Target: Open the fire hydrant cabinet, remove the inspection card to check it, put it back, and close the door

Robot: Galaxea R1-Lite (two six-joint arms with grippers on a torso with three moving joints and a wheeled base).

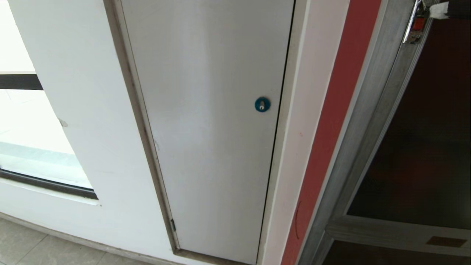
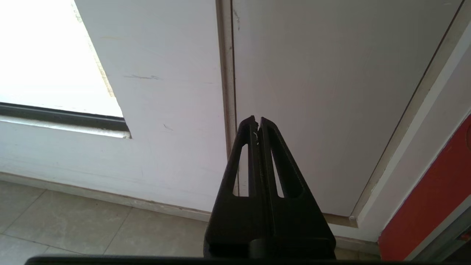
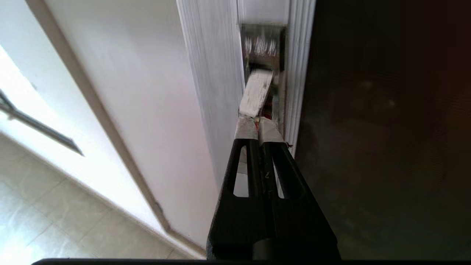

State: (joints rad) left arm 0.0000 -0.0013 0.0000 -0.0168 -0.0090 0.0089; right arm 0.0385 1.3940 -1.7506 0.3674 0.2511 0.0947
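Right gripper (image 3: pixel 258 127) at the latch (image 3: pixel 262 79) on the edge of the door (image 3: pixel 386 129); jaws clenched, white-taped tips pressed together, and just ahead of them a pale tab of the latch with a glimpse of red behind it. Whether the tips pinch the tab or only touch it, cannot tell. Silver frame of the fire hydrant cabinet (image 1: pixel 371 121) runs to one side of the jaws, the dark glass of the door to the other. In the head view the taped tip shows at the upper right corner, hard by the small red latch on the frame. Left gripper (image 2: pixel 257 123) parked low, jaws clenched on nothing; beyond its tips the seam of the plain grey-white door (image 1: pixel 209 121) with its round blue lock (image 1: pixel 262 104), which is not the target. Progress, as I judge it: very early. Door looks flush with its frame, not yet swung out; red interior not exposed; inspection card not in view anywhere. Left to do: release latch, pull door open, take card out, check it, return it, shut door
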